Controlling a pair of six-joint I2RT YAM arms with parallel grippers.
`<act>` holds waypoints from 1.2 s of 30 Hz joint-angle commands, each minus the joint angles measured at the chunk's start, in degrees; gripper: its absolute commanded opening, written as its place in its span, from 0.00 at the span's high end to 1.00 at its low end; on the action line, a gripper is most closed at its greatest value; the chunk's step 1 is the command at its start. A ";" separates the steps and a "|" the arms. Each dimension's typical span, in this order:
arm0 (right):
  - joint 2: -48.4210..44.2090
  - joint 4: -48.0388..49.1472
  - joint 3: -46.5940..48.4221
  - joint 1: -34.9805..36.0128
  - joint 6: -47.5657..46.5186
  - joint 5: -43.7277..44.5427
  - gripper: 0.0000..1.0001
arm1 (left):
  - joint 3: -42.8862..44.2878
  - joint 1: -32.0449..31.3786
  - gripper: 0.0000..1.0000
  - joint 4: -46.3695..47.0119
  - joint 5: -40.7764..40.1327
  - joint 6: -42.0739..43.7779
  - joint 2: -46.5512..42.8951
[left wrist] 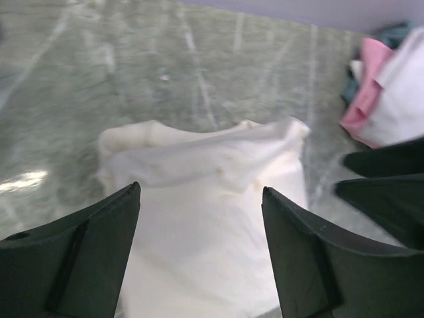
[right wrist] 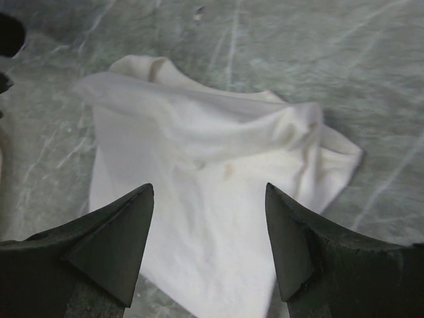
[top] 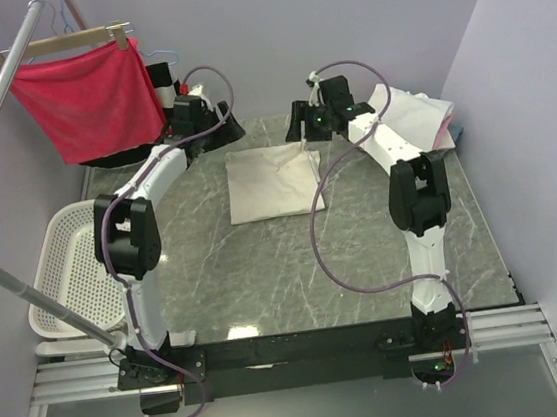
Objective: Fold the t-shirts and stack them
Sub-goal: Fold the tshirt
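A folded cream t-shirt (top: 274,182) is seen lying flat on the marble-patterned worktop (top: 265,270), at the centre of the top view and slightly above the middle. The left end effector (top: 221,131) is held just beyond the shirt's upper-left corner, and the right end effector (top: 302,130) just beyond its upper-right corner, so the garment lies from both toward the bottom of the frame, with its upper edge spanning the gap between them. Neither is markedly nearer. In each wrist view the fingers are spread wide with nothing between them, and the rumpled, slightly raised upper hem is framed in the gap of the left end effector (left wrist: 199,192) and of the right end effector (right wrist: 209,189). No contact with the cloth can be made out. The folded shape is nearly square, its slightly longer side running across the frame. A stack of t-shirts (top: 411,113), cream on top with pink and blue edges showing below, is placed at the upper right, close beside the right arm. The transfer is therefore judged to run rightward, with the right arm better placed for it.
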 commanded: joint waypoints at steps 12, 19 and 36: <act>21.37 -5.39 25.20 1.24 4.88 -5.26 0.26 | 9.56 0.63 0.22 4.43 13.18 0.95 16.10; 22.44 -1.98 22.85 -2.88 9.63 -1.48 0.24 | 17.11 2.91 0.21 5.13 12.30 2.01 22.36; 5.31 3.13 6.76 -5.53 3.66 9.24 0.22 | 8.94 4.50 0.13 7.43 3.17 4.47 13.23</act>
